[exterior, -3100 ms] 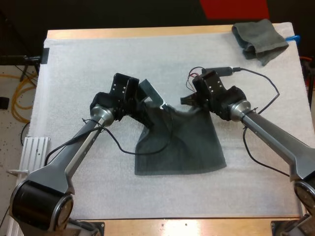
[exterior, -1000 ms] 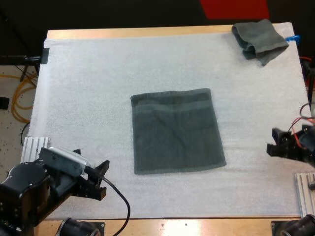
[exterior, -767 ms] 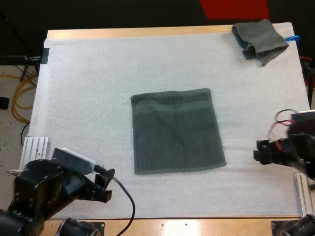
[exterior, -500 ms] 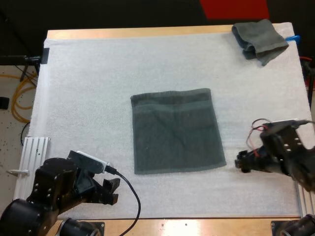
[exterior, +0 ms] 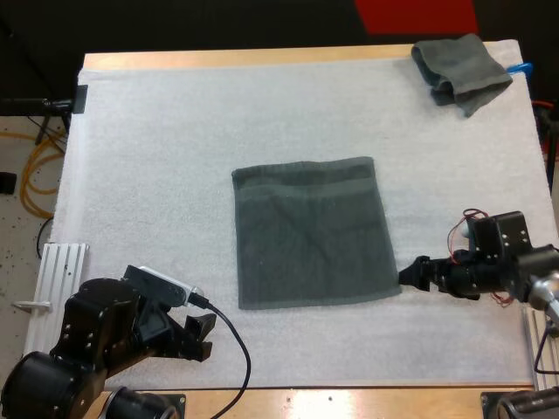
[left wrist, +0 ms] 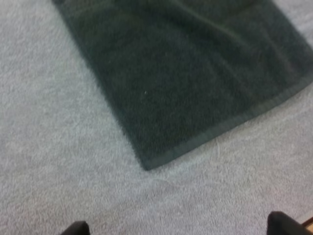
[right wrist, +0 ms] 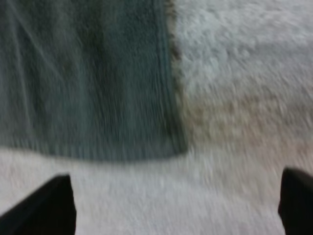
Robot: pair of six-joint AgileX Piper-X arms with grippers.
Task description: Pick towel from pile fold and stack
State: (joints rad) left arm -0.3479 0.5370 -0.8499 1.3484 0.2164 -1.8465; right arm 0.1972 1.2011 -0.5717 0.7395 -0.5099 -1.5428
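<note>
Your right gripper (exterior: 412,279) sits low over the white mat (exterior: 157,157). Its fingers (right wrist: 46,208) stand wide apart and grip nothing, and they point straight at the near right corner of the spread towel (exterior: 310,231). That pose reads as a lineup for a corner pinch, with the jaws wide enough to take the hem from either side. From the high view the fingertips look to be right at the corner, but I can't say for sure whether they touch the cloth or stop just short.

Your left gripper (exterior: 203,338) sits much higher on the other side. It is also open and empty, with its fingers (left wrist: 282,225) apart, and it faces the towel's near left corner from farther back, with a strip of bare mat between them. It probably needs to close that gap before both arms can lift together.

The towel lies flat and roughly square in the middle of the mat, with its near edge towards both arms. This puts both near corners within reach at once, so the fold can carry that edge over to the far one.

The crumpled towel (exterior: 460,70) sits at the far right corner of the mat, well apart from the work. I'd judge it is parked there as the pile, leaving the centre free for folding. I'd say no fold has begun here.
</note>
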